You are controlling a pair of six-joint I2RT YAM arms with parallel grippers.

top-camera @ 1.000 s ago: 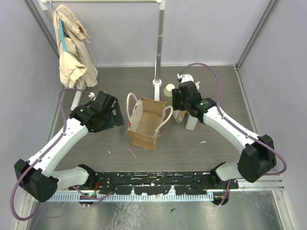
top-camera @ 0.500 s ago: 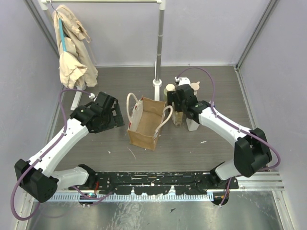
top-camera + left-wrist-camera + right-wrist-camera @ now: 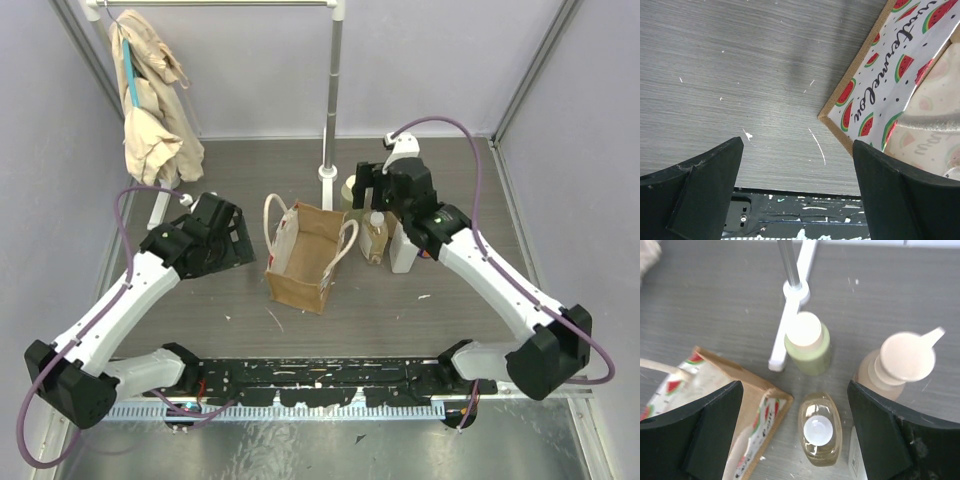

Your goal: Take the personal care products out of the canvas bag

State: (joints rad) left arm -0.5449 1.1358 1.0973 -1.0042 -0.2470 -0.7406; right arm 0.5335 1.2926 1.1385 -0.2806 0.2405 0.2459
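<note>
At the centre of the top view, the canvas bag (image 3: pixel 300 262) is standing upright on the grey table (image 3: pixel 230 300) with its mouth gaping. It is empty.

Just right of the bag, four bottles are standing on the table:
- In the right wrist view, the olive-green bottle (image 3: pixel 809 346) is sitting at upper centre, beside the white foot of a clothes rack (image 3: pixel 792 300).
- The amber bottle (image 3: pixel 820 430) is at lower centre, next to the bag's corner.
- The tan pump bottle (image 3: pixel 897 367) is at the right.
- In the top view, the white rectangular bottle (image 3: pixel 402 248) is standing just right of the amber one.

The right gripper (image 3: pixel 795 387) is hovering over this cluster with its fingers spread wide and nothing between them.

Left of the bag, the left gripper (image 3: pixel 797 145) is hanging over bare tabletop, its fingers also parted and gripping nothing. The bag's watermelon-print outer side is showing at the upper right of its view.
</note>
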